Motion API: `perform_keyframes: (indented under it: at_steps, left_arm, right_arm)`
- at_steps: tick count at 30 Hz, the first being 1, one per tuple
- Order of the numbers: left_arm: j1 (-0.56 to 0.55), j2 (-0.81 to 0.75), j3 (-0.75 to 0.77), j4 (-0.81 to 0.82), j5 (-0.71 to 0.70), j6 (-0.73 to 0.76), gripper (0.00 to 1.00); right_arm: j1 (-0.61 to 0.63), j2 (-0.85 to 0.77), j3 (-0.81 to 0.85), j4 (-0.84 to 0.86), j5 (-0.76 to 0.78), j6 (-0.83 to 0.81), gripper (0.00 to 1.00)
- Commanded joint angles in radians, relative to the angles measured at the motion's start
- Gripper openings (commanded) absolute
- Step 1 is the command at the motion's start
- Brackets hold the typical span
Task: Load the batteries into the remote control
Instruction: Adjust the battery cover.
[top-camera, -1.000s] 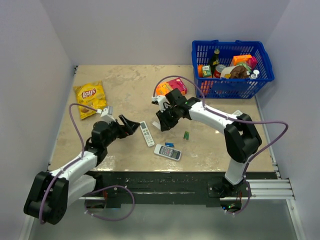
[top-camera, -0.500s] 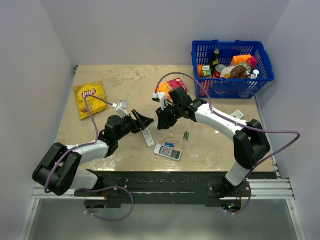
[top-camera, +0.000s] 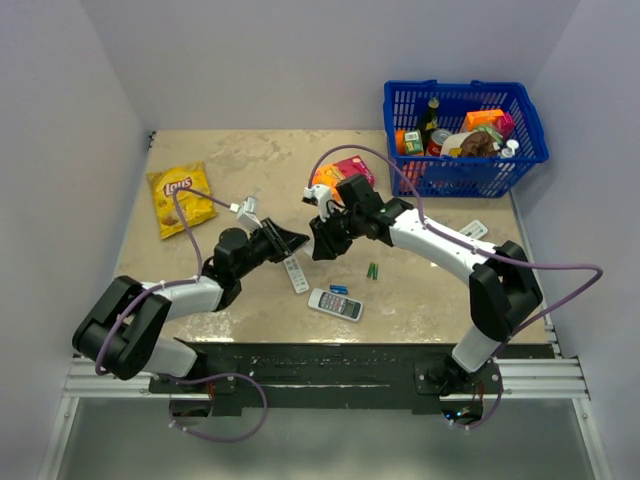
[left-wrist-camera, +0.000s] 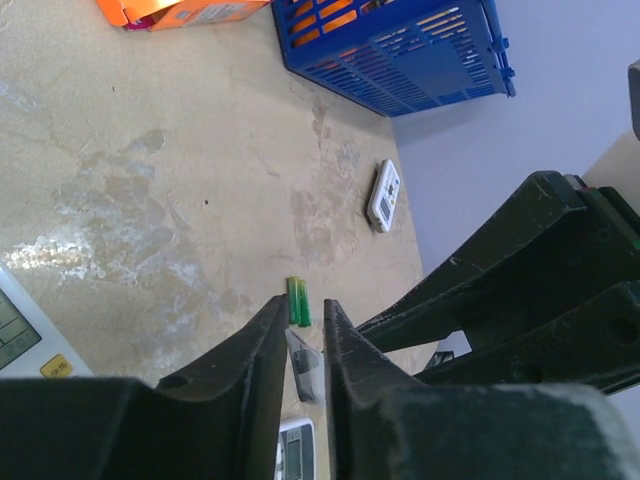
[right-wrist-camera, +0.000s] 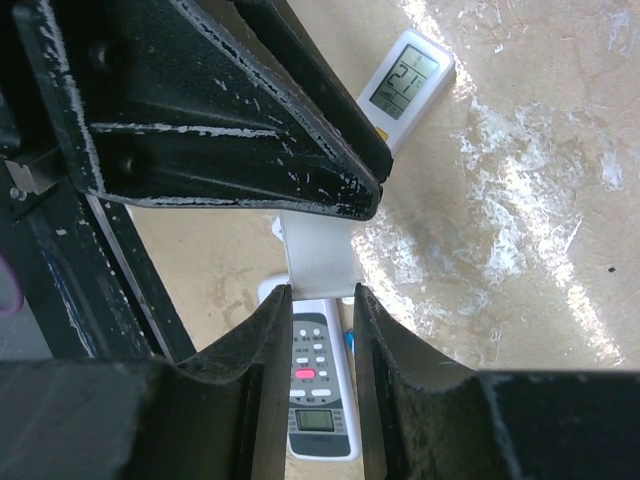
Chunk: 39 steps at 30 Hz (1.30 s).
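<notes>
A small flat white piece, likely a battery cover, is off the worktop (top-camera: 250, 170), carried in the air over its middle between the two arms. The right gripper (right-wrist-camera: 321, 292) has its jaws closed on one end: the white body fills the gap between them and runs straight on to the black jaws of the other arm. The left gripper (left-wrist-camera: 304, 305) meets it from the left. Its jaws stand narrow with a pale piece filling the slot, so they appear clamped on the opposite end, though little of the piece shows there. The long axis therefore lies roughly left to right, along the line joining the two sets of jaws, and neither arm is nearer, since each has an end. The batteries, the green pair and the blue ones, are in view on the worktop. They lie just near of the grip, by the button-row remote (top-camera: 295, 268) and the display remote (top-camera: 335, 304).
</notes>
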Motion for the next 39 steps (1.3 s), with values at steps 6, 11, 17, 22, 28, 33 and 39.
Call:
perform_keyframes:
  at_steps: [6, 11, 17, 22, 28, 33, 39]
  left_arm:
    - [-0.007, -0.046, 0.023, 0.053, 0.023, 0.023, 0.03]
    - [-0.004, -0.112, -0.003, 0.077, 0.064, 0.121, 0.0]
    - [-0.005, -0.233, -0.032, 0.146, 0.19, 0.245, 0.0]
    - [-0.005, -0.335, -0.035, 0.198, 0.306, 0.274, 0.0]
    - [-0.012, -0.389, -0.021, 0.281, 0.395, 0.227, 0.02]
    - [-0.061, -0.381, 0.002, 0.274, 0.388, 0.236, 0.03]
    - [-0.117, -0.381, 0.046, 0.211, 0.328, 0.276, 0.03]
  right_arm:
    - [0.005, -0.056, 0.003, 0.029, -0.043, 0.029, 0.1]
    - [-0.006, -0.126, -0.029, 0.035, -0.082, 0.037, 0.41]
    - [-0.047, -0.28, -0.141, 0.139, -0.276, 0.08, 0.58]
    - [-0.059, -0.375, -0.224, 0.257, -0.419, 0.125, 0.59]
    - [-0.059, -0.435, -0.29, 0.402, -0.523, 0.183, 0.58]
    - [-0.05, -0.456, -0.312, 0.492, -0.577, 0.229, 0.54]
    - [-0.032, -0.461, -0.312, 0.523, -0.559, 0.234, 0.47]
